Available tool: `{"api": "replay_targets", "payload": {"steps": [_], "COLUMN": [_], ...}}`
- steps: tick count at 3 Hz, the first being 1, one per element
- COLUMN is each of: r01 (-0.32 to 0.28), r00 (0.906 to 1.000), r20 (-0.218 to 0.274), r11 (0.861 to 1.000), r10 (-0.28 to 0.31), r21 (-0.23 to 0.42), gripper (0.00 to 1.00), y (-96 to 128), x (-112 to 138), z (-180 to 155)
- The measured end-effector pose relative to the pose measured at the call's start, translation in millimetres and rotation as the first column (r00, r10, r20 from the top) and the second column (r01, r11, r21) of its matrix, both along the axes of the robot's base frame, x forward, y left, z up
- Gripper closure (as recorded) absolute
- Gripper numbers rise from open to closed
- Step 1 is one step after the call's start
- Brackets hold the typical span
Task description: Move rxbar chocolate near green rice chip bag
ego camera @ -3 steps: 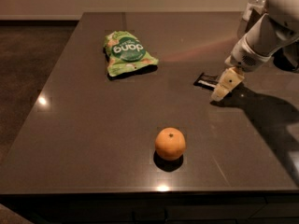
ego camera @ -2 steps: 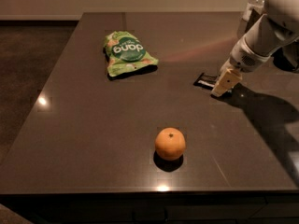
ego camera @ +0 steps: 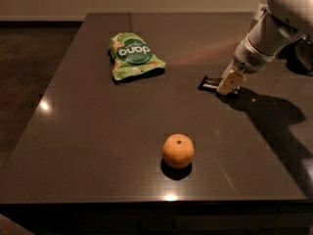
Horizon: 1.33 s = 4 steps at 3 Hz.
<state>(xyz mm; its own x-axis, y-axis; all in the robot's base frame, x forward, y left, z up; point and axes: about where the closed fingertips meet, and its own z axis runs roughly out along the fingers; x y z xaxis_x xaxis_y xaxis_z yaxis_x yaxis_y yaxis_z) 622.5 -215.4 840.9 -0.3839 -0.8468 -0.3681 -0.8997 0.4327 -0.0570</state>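
The rxbar chocolate (ego camera: 209,83), a small flat black bar, lies on the dark table (ego camera: 98,141) at the right of centre. My gripper (ego camera: 228,84) comes down from the upper right and stands right over the bar's right end, covering part of it. The green rice chip bag (ego camera: 132,55), crinkled with a dark round "dang" logo, lies at the back left, well apart from the bar.
A round orange fruit (ego camera: 178,151) sits near the table's front edge, in front of the bar. My white arm (ego camera: 274,28) crosses the upper right corner and casts a shadow over the table's right side.
My gripper has moved a little toward the back and lower, closing in on the bar's right end. The bar has shifted slightly left; the bag and orange have not moved.
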Motion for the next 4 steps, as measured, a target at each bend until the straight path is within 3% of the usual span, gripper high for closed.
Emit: {"api": "replay_targets", "payload": {"steps": [1, 4], "r01": [-0.027, -0.121], "r00": [0.9995, 0.9921], "r20": [-0.013, 0.042], "r11": [1.0, 0.989], "r10": [0.027, 0.118], "r21": [0.006, 0.086], "gripper": [1.0, 1.0], "y": [18.3, 94.6], "x": [11.4, 61.3], "z": [4.8, 31.4]}}
